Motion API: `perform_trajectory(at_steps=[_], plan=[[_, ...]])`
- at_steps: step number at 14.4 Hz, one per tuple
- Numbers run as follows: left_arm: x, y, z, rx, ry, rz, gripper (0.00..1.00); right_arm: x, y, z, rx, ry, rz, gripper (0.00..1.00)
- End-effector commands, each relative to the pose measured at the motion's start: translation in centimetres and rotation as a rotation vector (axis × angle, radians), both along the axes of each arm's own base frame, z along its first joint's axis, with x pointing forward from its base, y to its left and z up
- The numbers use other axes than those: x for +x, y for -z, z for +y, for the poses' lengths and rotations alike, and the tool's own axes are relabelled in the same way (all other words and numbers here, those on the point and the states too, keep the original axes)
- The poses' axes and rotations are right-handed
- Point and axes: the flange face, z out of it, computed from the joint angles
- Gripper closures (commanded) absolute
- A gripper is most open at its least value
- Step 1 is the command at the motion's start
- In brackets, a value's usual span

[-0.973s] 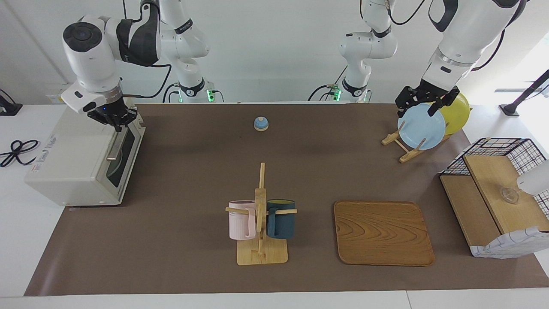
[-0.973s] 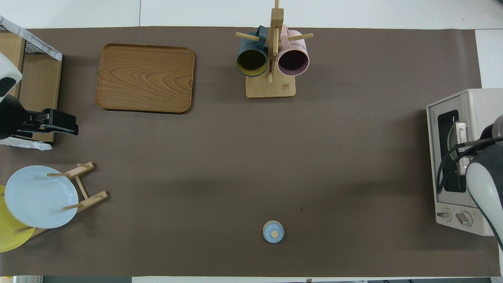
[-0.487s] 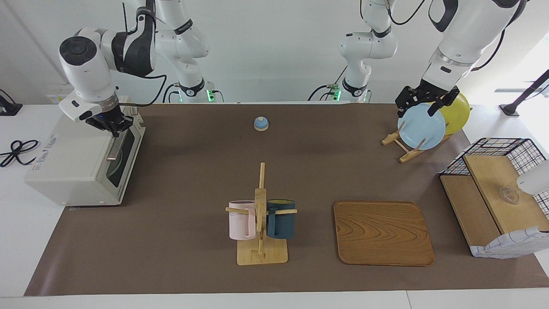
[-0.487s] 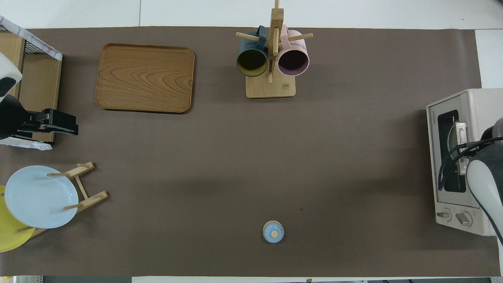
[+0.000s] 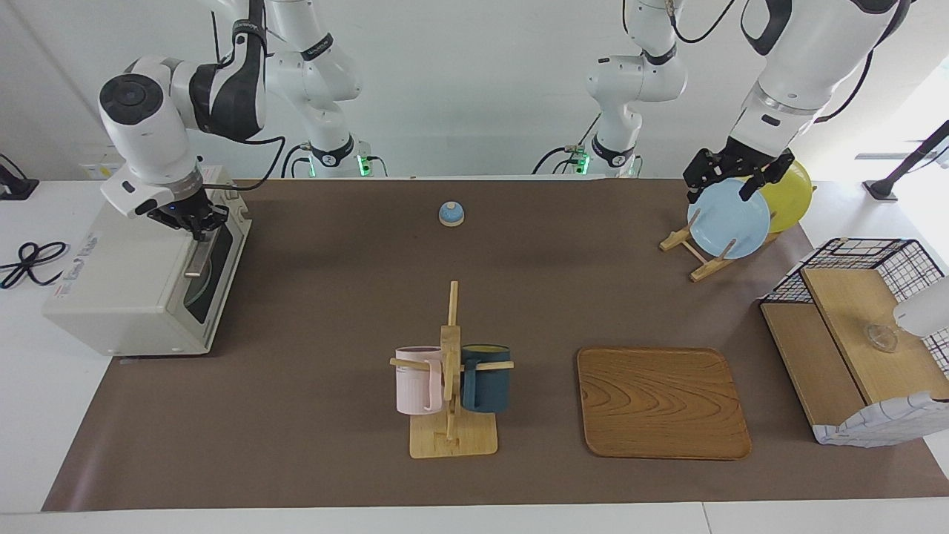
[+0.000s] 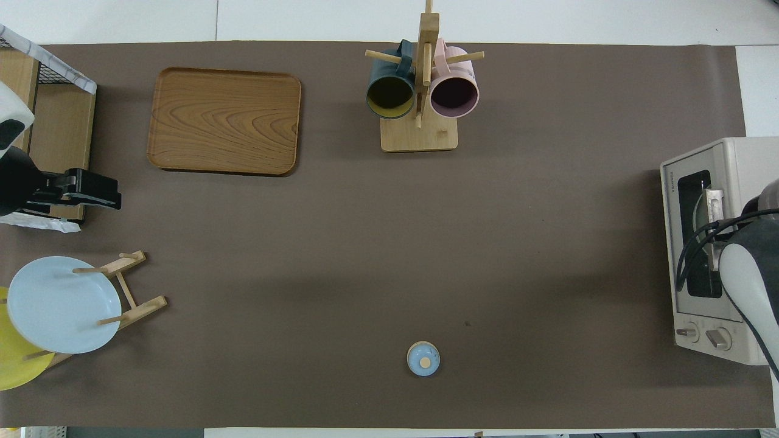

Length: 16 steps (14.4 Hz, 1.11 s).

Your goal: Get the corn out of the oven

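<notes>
now that the right tool (image 5: 199, 222) has dropped onto the closed oven (image 5: 141, 274) door's handle, grip unreadable, opening comes next; the corn is unseen, while the left tool (image 5: 730, 182) waits high beside the plates.

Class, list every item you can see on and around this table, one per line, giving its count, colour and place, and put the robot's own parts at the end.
Boxy off-white toaster oven: one, door shut, at the right arm's end of the table.
Small round blue bell: one, mid-table, near the robots.
Wooden mug rack: one, holding a pink mug and a dark blue mug.
Wooden tray: one, brown, beside the mug rack.
Wooden plate stand: one, holding a light blue plate and a yellow plate.
Black wire basket with wooden boards: one, at the left arm's end.
Corn: none visible.
Right gripper: at the oven's handle.
Left gripper: high beside the plates, waiting.
</notes>
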Motion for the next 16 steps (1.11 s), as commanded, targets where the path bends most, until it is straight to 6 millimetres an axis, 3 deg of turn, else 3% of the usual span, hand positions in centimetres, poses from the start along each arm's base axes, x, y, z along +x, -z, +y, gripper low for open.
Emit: perform_trajectory(at_steps=[1, 16], plan=[[-0.1, -0.1, 0.3, 0.012, 0.001, 0.005, 0.0, -0.4, 1.3, -1.1, -0.01, 0.002, -0.004, 1.0], [-0.2, -0.1, 0.2, 0.012, 0.002, 0.005, 0.0, 0.1, 3.2, 2.0, 0.062, 0.002, -0.004, 1.0]])
